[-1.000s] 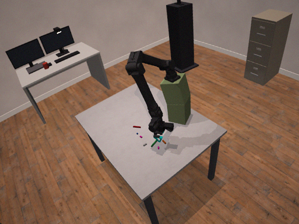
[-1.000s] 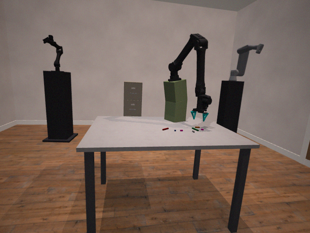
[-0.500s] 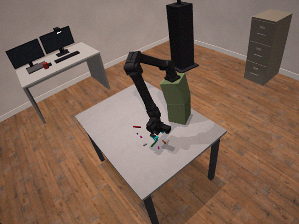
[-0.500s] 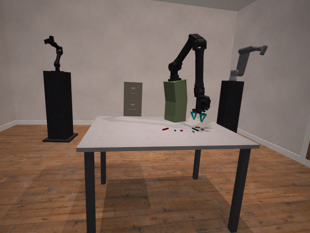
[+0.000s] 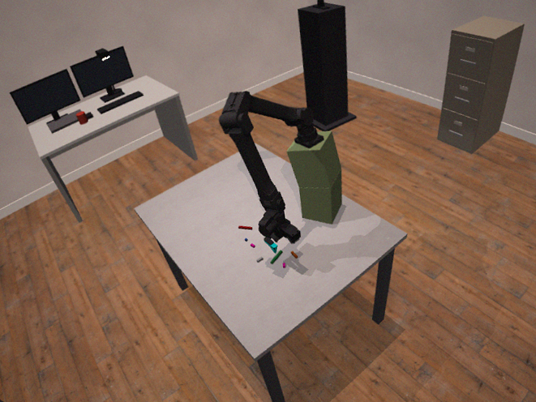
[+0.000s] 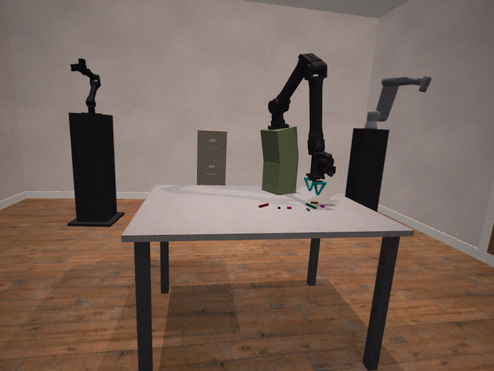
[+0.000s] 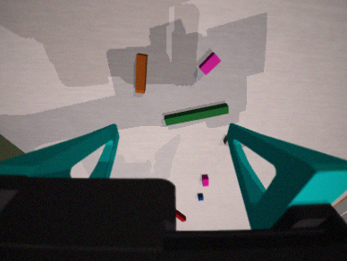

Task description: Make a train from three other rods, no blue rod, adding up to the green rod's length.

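My gripper [image 7: 173, 130] is open and empty, hovering above the table with its teal fingers [image 6: 314, 186] spread wide. In the wrist view the green rod [image 7: 196, 113] lies flat just beyond the fingertips. An orange rod [image 7: 140, 72] lies further out on the left and a magenta rod [image 7: 209, 63] further out on the right. A second magenta rod [image 7: 205, 180] and a small blue rod [image 7: 200, 197] lie between the fingers, nearer the wrist. A grey rod [image 7: 225, 139] peeks out by the right finger. A red rod [image 5: 245, 227] lies apart on the table; only its end [image 7: 181, 216] shows in the wrist view.
The arm stands on a green block pedestal [image 5: 318, 181] at the table's back edge, close behind the rods. All rods lie apart from one another on the grey table [image 5: 270, 249].
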{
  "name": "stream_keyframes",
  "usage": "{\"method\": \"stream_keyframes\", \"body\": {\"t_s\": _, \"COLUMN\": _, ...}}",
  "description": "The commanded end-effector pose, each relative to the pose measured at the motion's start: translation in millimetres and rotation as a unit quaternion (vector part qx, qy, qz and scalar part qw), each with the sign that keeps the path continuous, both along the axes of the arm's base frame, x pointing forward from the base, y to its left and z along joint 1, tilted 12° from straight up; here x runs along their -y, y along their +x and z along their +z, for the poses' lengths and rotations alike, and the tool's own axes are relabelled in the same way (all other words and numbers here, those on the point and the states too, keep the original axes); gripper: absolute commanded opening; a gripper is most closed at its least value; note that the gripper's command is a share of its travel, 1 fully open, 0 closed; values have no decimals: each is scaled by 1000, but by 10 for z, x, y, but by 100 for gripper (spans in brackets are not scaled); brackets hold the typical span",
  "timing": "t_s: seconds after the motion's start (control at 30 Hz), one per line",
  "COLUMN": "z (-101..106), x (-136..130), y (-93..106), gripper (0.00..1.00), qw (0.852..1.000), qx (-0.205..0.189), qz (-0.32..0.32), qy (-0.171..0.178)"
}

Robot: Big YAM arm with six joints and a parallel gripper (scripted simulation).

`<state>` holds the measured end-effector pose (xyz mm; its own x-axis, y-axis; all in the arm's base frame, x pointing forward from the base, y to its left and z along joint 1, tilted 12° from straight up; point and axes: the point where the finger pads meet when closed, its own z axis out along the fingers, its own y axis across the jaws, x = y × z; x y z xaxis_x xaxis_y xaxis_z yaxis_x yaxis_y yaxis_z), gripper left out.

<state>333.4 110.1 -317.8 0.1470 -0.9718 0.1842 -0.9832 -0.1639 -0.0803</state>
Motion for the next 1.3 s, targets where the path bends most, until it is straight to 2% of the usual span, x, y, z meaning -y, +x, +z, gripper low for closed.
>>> {"method": "stream_keyframes", "body": {"t_s": 0.0, "z": 120, "x": 8, "y": 164, "gripper": 100, "qw": 998, "qx": 18, "qz": -52, "qy": 10}}
{"method": "stream_keyframes", "body": {"t_s": 0.13, "z": 120, "x": 12, "y": 154, "gripper": 100, "qw": 998, "qx": 17, "qz": -52, "qy": 10}}
{"method": "stream_keyframes", "body": {"t_s": 0.17, "z": 129, "x": 37, "y": 203, "gripper": 100, "qw": 995, "qx": 25, "qz": -94, "qy": 16}}
{"method": "stream_keyframes", "body": {"t_s": 0.3, "z": 129, "x": 48, "y": 179, "gripper": 100, "qw": 995, "qx": 23, "qz": -94, "qy": 15}}
{"method": "stream_keyframes", "body": {"t_s": 0.33, "z": 139, "x": 72, "y": 234, "gripper": 100, "qw": 990, "qx": 32, "qz": -136, "qy": 21}}
{"method": "stream_keyframes", "body": {"t_s": 0.5, "z": 138, "x": 85, "y": 208, "gripper": 100, "qw": 990, "qx": 31, "qz": -136, "qy": 20}}
{"method": "stream_keyframes", "body": {"t_s": 0.53, "z": 149, "x": 111, "y": 265, "gripper": 100, "qw": 982, "qx": 40, "qz": -180, "qy": 26}}
{"method": "stream_keyframes", "body": {"t_s": 0.7, "z": 149, "x": 118, "y": 250, "gripper": 100, "qw": 982, "qx": 39, "qz": -180, "qy": 25}}
{"method": "stream_keyframes", "body": {"t_s": 0.73, "z": 159, "x": 151, "y": 294, "gripper": 100, "qw": 973, "qx": 47, "qz": -225, "qy": 32}}
{"method": "stream_keyframes", "body": {"t_s": 0.9, "z": 159, "x": 161, "y": 274, "gripper": 100, "qw": 973, "qx": 46, "qz": -225, "qy": 30}}
{"method": "stream_keyframes", "body": {"t_s": 0.93, "z": 170, "x": 192, "y": 330, "gripper": 100, "qw": 960, "qx": 55, "qz": -271, "qy": 37}}
{"method": "stream_keyframes", "body": {"t_s": 1.1, "z": 170, "x": 203, "y": 302, "gripper": 100, "qw": 960, "qx": 54, "qz": -271, "qy": 36}}
{"method": "stream_keyframes", "body": {"t_s": 1.13, "z": 182, "x": 235, "y": 362, "gripper": 100, "qw": 945, "qx": 63, "qz": -317, "qy": 43}}
{"method": "stream_keyframes", "body": {"t_s": 1.27, "z": 182, "x": 238, "y": 360, "gripper": 100, "qw": 945, "qx": 63, "qz": -317, "qy": 42}}
